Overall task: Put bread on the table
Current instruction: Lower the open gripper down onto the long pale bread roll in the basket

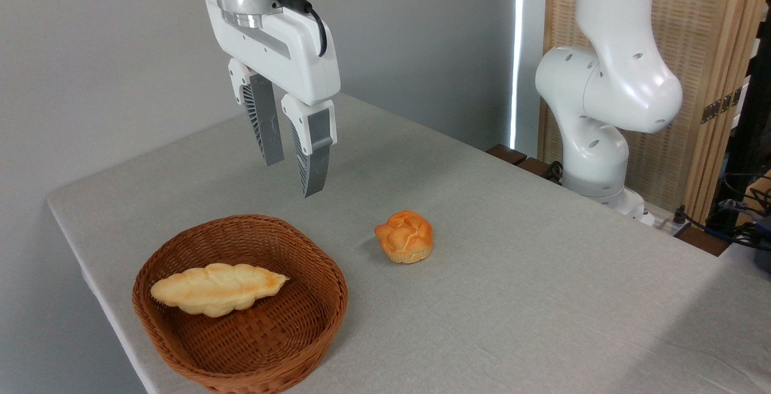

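- My gripper (292, 172) hangs in the air above the far side of the wicker basket (325, 315), its two fingers parted with a wide gap between them and nothing held.
- The bread (217, 287), a long pale yellow braided loaf with browned tips, lies inside the basket, resting across its left and middle part, its left end against the woven wall.
- The basket sits close to the near left edge of the table (542, 297), where the grey cloth drops off along the left side.
- A small round orange-brown bun (405, 236) stands on the cloth just right of the basket, apart from it.
- To the right of the bun and toward the near right, the table surface lies bare and wide.
- The far edge of the table runs diagonally behind my gripper, with a plain grey wall beyond.
- My arm's white base (596, 159) stands at the far right edge, before a woven wooden screen (711, 50); dark cables (735, 213) lie at the far right.
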